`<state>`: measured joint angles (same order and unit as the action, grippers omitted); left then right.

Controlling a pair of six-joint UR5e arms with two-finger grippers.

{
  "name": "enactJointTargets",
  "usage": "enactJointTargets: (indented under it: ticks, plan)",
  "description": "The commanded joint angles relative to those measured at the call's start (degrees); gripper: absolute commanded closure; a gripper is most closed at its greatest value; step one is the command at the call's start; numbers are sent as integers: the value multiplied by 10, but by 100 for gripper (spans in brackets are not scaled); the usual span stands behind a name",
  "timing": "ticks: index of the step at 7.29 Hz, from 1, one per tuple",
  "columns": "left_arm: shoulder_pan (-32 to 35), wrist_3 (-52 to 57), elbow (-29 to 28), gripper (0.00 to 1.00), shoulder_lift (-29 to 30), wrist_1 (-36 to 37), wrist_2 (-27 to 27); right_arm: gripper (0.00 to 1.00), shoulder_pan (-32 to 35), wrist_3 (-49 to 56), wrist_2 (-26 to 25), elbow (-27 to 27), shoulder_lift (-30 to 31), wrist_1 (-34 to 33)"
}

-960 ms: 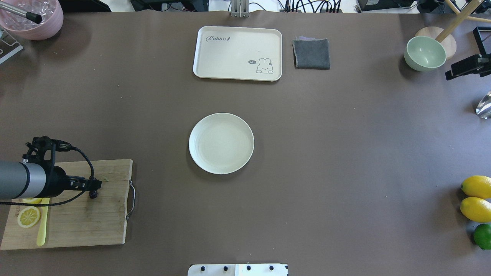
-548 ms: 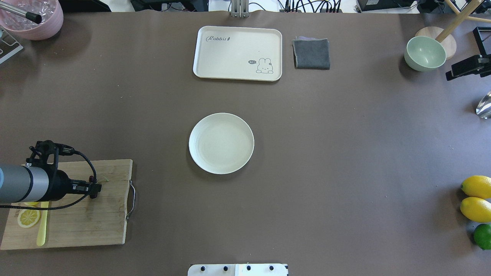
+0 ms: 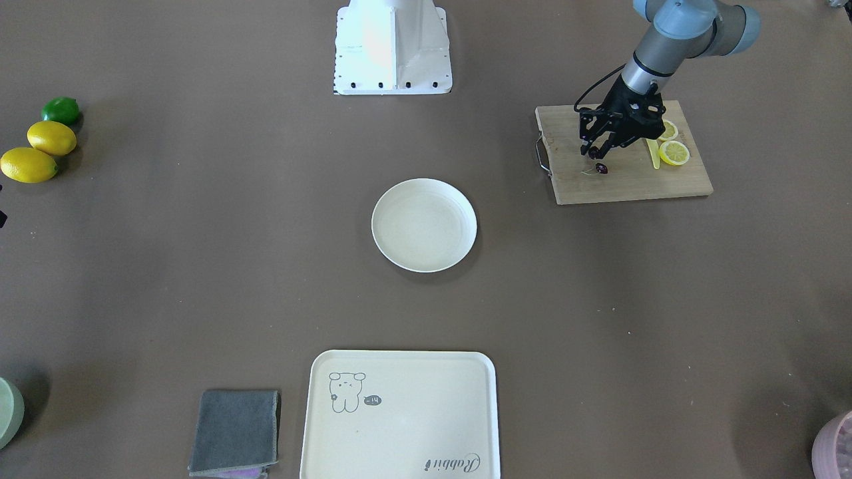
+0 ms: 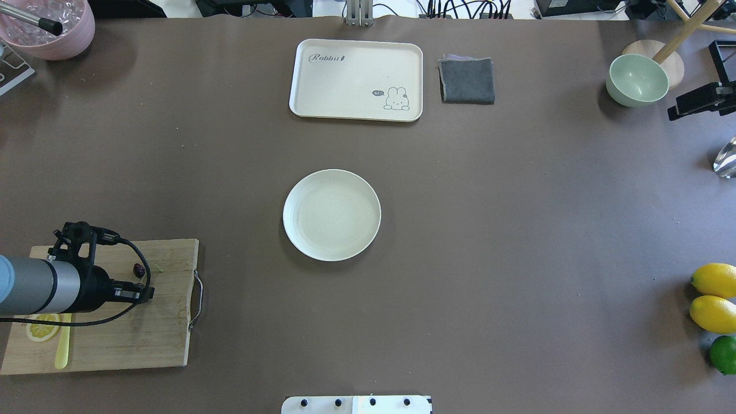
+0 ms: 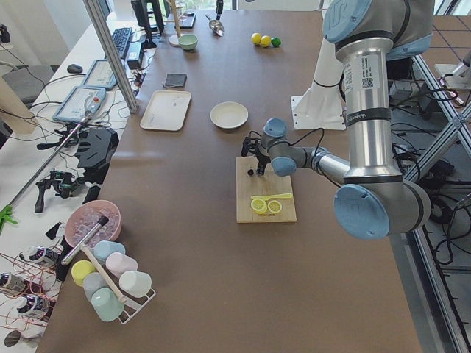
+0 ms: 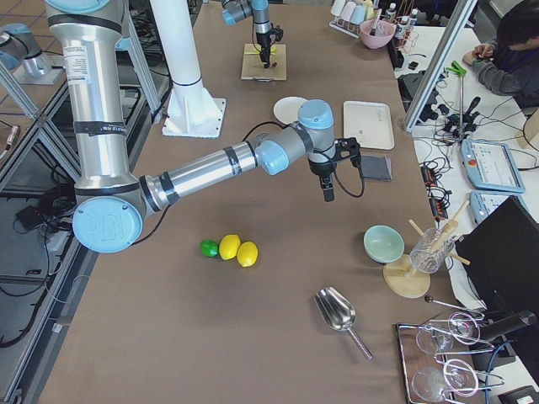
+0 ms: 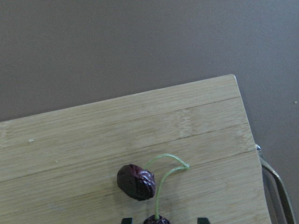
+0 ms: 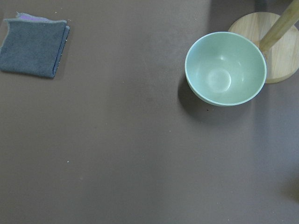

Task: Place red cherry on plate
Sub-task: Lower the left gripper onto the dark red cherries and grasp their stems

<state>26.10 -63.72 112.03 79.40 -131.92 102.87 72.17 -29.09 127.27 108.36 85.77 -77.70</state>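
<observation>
One left end effector [image 3: 594,154] low over cutting board [image 3: 629,183], beside red cherry [image 3: 601,168].

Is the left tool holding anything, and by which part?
Nothing: the open left tool straddles one of the tiny dark maroon cherries on the wooden cutting board.

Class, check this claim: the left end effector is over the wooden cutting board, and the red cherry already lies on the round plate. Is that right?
No. The red cherry lies on the wooden cutting board, not on the plate, as the left wrist view shows. The left end effector is indeed over that board.
</observation>
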Motion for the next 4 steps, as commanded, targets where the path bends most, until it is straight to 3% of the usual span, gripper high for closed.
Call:
enactJointTargets:
  ticks: [1, 4]
  plan:
    - [3, 0, 2, 100, -1, 0, 0, 0, 1, 0, 0, 1, 1, 0]
    - [23, -1, 49, 100, -8, 0, 8, 0, 1, 0, 1, 1, 7, 2]
